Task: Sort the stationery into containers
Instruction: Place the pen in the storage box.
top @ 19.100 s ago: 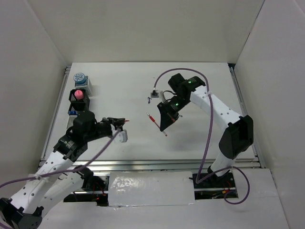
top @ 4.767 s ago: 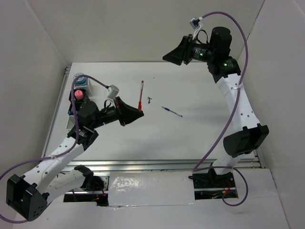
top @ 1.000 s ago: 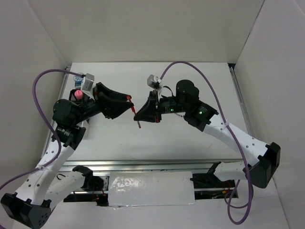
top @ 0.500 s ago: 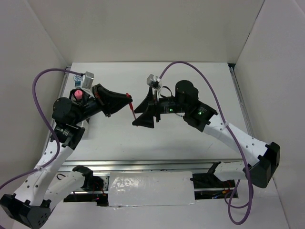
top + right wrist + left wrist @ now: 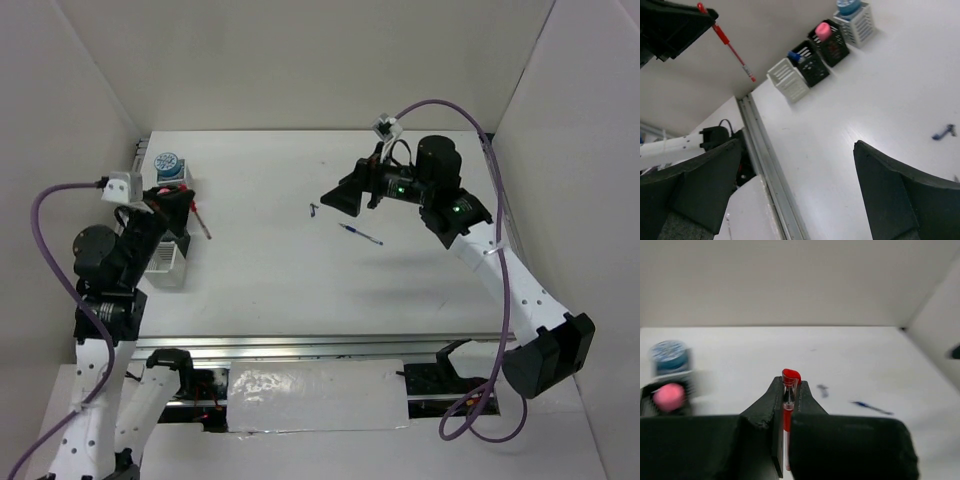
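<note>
The left gripper [image 5: 789,390] is clamping the red pen [image 5: 729,44], the containers [image 5: 788,81] lying to its left, already holding a tin [image 5: 166,163] and pink block [image 5: 823,31]; the right gripper [image 5: 797,150] is hovering, jaws apart; the blue pen [image 5: 360,234] and a small dark piece [image 5: 314,210] beside it are waiting unsorted.

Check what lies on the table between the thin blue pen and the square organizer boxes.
Top view: one small dark piece near the blue pen; otherwise bare table.

A white worktop [image 5: 300,280] sits boxed in by plain white walls [image 5: 300,60]; a metal rail [image 5: 340,343] runs along the worktop's near edge.
</note>
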`<state>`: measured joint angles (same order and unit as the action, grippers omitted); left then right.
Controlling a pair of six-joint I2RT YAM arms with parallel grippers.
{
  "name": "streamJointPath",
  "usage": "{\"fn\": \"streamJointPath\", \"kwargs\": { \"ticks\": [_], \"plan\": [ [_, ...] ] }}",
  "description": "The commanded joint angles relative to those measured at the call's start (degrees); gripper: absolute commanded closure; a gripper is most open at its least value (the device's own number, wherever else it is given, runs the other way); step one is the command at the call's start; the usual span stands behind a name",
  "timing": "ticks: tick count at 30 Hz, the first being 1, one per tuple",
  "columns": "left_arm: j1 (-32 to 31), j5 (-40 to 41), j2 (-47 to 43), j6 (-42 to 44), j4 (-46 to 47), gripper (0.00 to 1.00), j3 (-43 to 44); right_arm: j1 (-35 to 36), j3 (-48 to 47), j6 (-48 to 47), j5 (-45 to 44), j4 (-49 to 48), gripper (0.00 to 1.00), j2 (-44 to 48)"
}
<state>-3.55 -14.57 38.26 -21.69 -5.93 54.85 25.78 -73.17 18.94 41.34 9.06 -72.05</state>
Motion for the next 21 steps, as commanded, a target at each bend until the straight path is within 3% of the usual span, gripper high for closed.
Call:
{"fn": "streamJointPath", "kwargs": {
  "ticks": [1, 5, 14, 21],
  "plan": [
    [5.12, 10.97, -3.71, 14.19, 2.64, 1.00, -7.19, -3.01, 0.73, -3.03, 0.85, 2.90, 0.00, 2.97],
    [6.63, 14.29, -4.17, 18.26, 10.49, 1.00, -14.58, -6.00, 2.06, -5.84, 1.19, 3.33, 0.00, 4.28],
    [7.94, 18.87, 1.81, 21.08, 19.72, 1.00, -18.55, -7.50, 4.96, -8.74, 2.69, 4.65, 0.00, 6.57],
    [18.22, 12.92, 6.73, 20.03, 21.14, 1.00, -17.24, -7.76, 6.11, -9.27, 3.66, 4.47, 0.00, 6.92]
  ]
}}
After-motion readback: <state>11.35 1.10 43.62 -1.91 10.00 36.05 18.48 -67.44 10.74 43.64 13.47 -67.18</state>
